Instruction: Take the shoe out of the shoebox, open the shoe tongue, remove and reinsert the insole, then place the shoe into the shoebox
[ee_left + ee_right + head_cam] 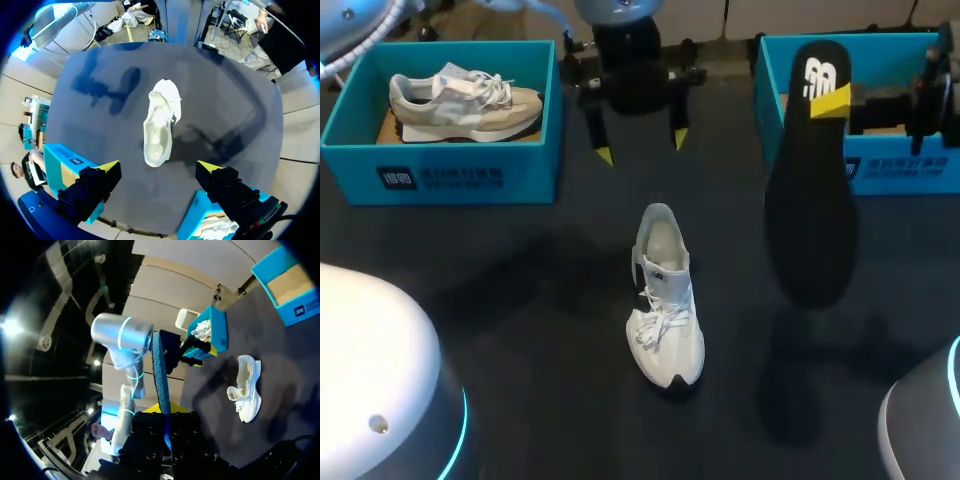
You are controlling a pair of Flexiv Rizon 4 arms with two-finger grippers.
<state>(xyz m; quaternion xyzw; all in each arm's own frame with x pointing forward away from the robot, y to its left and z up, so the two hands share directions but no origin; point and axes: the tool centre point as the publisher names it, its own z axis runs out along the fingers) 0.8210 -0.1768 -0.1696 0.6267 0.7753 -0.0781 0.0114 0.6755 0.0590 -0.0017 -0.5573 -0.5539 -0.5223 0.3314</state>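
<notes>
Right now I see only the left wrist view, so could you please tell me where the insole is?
Observer: The right end effector holds the black insole up in the air, beside the white shoe.
Operator: Which end is gripped?
Observer: The narrow end with the logo; the wide end sticks out free.
Operator: And the shoebox by the left arm?
Observer: A second, grey-and-white shoe lies in that shoebox.
</notes>
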